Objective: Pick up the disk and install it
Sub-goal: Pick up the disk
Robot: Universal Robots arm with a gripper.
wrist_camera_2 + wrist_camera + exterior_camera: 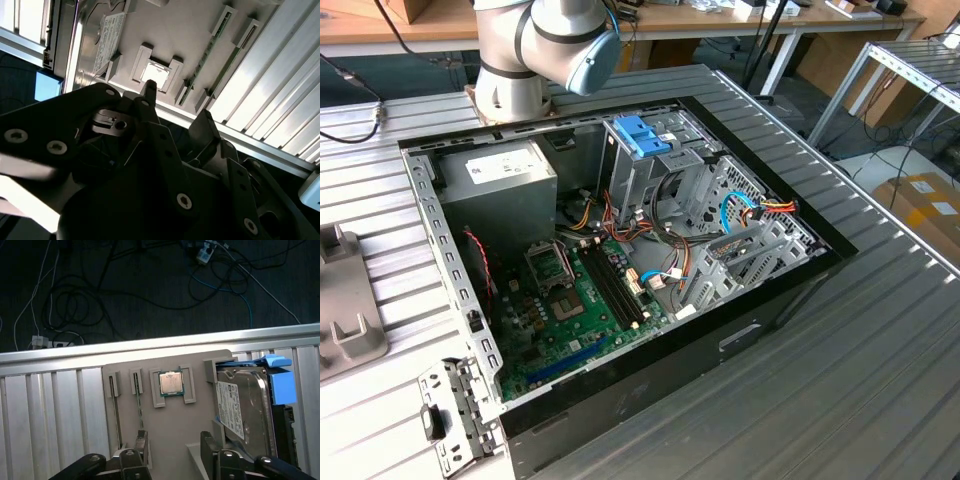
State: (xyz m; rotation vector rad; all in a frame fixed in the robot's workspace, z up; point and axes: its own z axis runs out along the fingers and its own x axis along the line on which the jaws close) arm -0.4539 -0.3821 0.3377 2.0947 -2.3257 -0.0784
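1. The claw (176, 447) is wide open and empty above the grey tray (192, 422). Its tips are nearer the chip (170, 383) than the disk (247, 405). Coming down from here would, I judge, land a tip on the chip or on a pocket rib.
2. The disk stands on its edge in the end pocket of the tray, on the far side of the chip from the memory stick (139, 405). Its blue bracket (280, 385) runs along the outer side. A finger could catch the pocket wall or the bracket and tip the disk instead of gripping it.
3. The tray sits at the edge of the table (50, 405), with the floor beyond. A smooth metal disk gripped off-centre may swing or slip and drop over that edge.
4. In the exterior view, the computer case (620, 400) has loose cables (760, 207) by its drive cage. These could snag the disk on its way in.
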